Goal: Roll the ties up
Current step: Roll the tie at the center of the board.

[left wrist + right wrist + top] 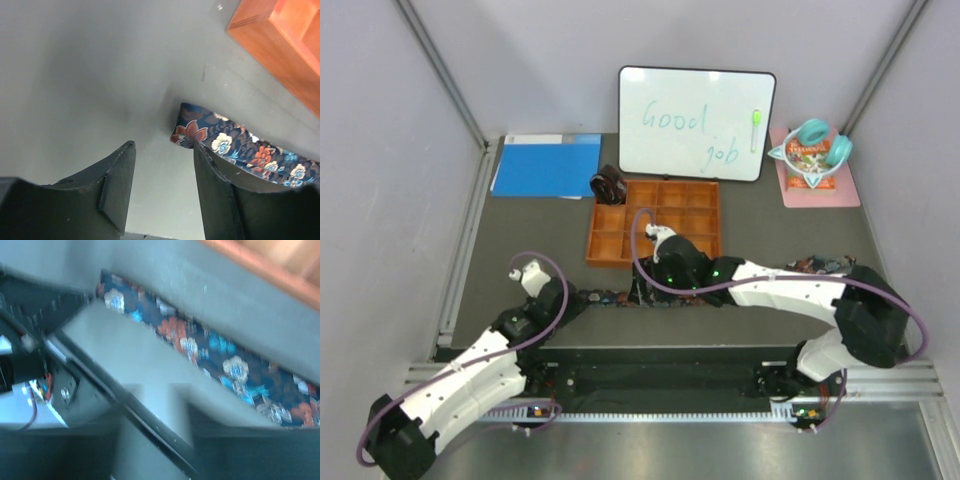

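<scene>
Navy floral tie (pixel 240 145) is lying flat as a long strip on the grey table (pixel 770 230), just near of the orange compartment tray (pixel 620 262). The left gripper (pixel 164 150) is hovering at its left end, fingers well apart and gripping nothing, one finger just beside the fabric. The right gripper (pixel 152 430), blurred, is showing a narrower gap over the strip, nothing between its fingers. A dark brown tie coil (pixel 610 186) is sitting at the tray's far left corner.

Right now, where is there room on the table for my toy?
Two bare patches of grey mat: one left of the orange tray, in front of the blue folder; one right of the tray, in front of the pink pad. Crowded: in front of the tray, where the floral tie, left arm and right arm lie.
</scene>
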`<state>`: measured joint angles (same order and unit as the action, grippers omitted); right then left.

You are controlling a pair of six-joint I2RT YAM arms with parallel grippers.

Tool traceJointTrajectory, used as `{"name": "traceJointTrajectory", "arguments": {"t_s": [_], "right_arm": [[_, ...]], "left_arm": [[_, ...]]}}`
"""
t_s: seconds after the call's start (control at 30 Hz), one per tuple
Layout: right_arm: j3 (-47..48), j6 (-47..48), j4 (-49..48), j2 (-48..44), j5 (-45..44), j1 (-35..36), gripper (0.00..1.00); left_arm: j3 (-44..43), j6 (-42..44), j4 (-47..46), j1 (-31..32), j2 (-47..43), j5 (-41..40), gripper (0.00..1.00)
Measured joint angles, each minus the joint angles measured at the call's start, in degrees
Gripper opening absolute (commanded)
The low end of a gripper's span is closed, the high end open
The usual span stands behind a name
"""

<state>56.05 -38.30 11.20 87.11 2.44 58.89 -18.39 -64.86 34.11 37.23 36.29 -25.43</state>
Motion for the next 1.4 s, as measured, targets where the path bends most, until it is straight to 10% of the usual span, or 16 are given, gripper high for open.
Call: {"name": "traceJointTrajectory", "arguments": {"t_s": [0.8,1.4], "right_arm": [[-11.58,-1.40,-12.52,-6.84,5.64,0.22,0.99],[-12.04,-2.56,-13.57,-2.91,7.67,0.24,0.99]], "left_arm": [[4.07,1.01,-10.64,-0.02,3.10,-0.96,0.42],[7.82,0.48,-15.91,-0.02,2.67,-1.51,0.00]]}}
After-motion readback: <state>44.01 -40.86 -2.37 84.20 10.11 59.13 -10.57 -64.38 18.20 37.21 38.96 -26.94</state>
